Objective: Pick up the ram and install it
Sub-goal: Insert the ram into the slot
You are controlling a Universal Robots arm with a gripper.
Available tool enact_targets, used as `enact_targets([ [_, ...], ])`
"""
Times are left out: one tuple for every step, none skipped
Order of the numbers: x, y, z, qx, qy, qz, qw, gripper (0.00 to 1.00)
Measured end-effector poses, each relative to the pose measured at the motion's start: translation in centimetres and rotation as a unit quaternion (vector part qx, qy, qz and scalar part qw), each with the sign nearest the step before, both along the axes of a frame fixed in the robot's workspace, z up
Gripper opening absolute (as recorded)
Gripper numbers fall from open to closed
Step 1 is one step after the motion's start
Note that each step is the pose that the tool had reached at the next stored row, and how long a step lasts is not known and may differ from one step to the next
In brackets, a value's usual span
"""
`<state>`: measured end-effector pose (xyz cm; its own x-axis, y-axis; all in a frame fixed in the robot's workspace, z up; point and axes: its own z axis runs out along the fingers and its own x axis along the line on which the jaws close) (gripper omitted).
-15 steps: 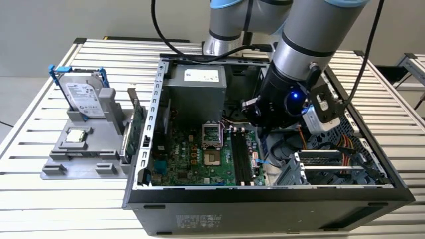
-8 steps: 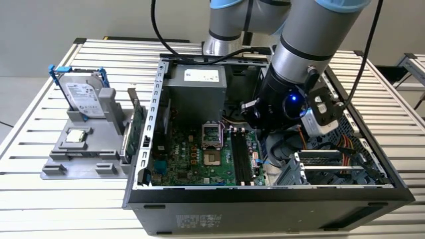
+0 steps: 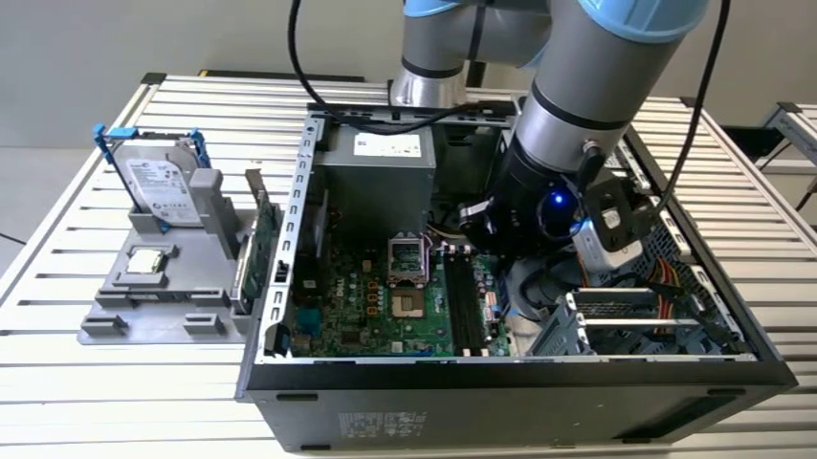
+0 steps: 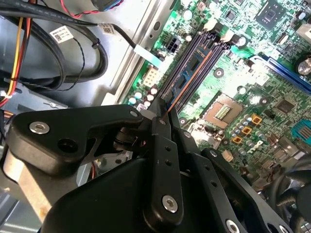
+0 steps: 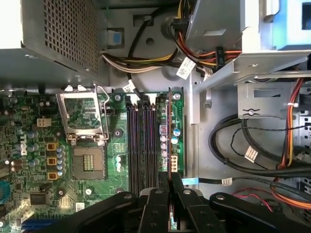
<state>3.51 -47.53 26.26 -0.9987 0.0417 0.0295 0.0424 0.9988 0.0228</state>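
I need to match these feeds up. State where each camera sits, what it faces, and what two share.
Exterior view: off the arm, above the open black computer case, showing the grey-and-blue robot arm.
First wrist view: on the wrist, looking down on the green motherboard; black gripper shut on the thin dark ram stick.
Second wrist view: on the wrist, slanting across the board.
Both wrist views share the gripper and ram.

open computer case [image 3: 306, 191] on slatted table [image 3: 77, 229]; hard drive [image 3: 164, 191] upright in grey holder [image 3: 153, 296]
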Motion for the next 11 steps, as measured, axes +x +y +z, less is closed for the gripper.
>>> enact_targets([
  [-0.03,-0.04,-0.08,0.0,0.0,0.0,1.0,0.0],
  [-0.06,-0.07,-0.15,0.0,0.0,0.0,1.0,0.0],
  [-0.08,-0.11,-0.23,0.0,0.0,0.0,1.0,0.0],
  [-0.1,-0.15,-0.3,-0.0001,0.0,0.0,1.0,0.0],
  [-0.12,-0.18,-0.35,-0.0001,0.0,0.0,1.0,0.0],
  [-0.15,-0.21,-0.39,-0.0001,0.0,0.0,1.0,0.0],
  [-0.18,-0.22,-0.39,-0.0002,0.0,0.0,1.0,0.0],
  [-0.18,-0.22,-0.39,-0.0003,0.0,0.0,1.0,0.0],
  [-0.18,-0.23,-0.39,-0.0004,0.0,0.0,1.0,0.0],
  [-0.18,-0.23,-0.38,-0.0004,0.0,0.0,1.0,0.0],
  [-0.18,-0.23,-0.39,-0.0003,0.0,0.0,1.0,0.0],
])
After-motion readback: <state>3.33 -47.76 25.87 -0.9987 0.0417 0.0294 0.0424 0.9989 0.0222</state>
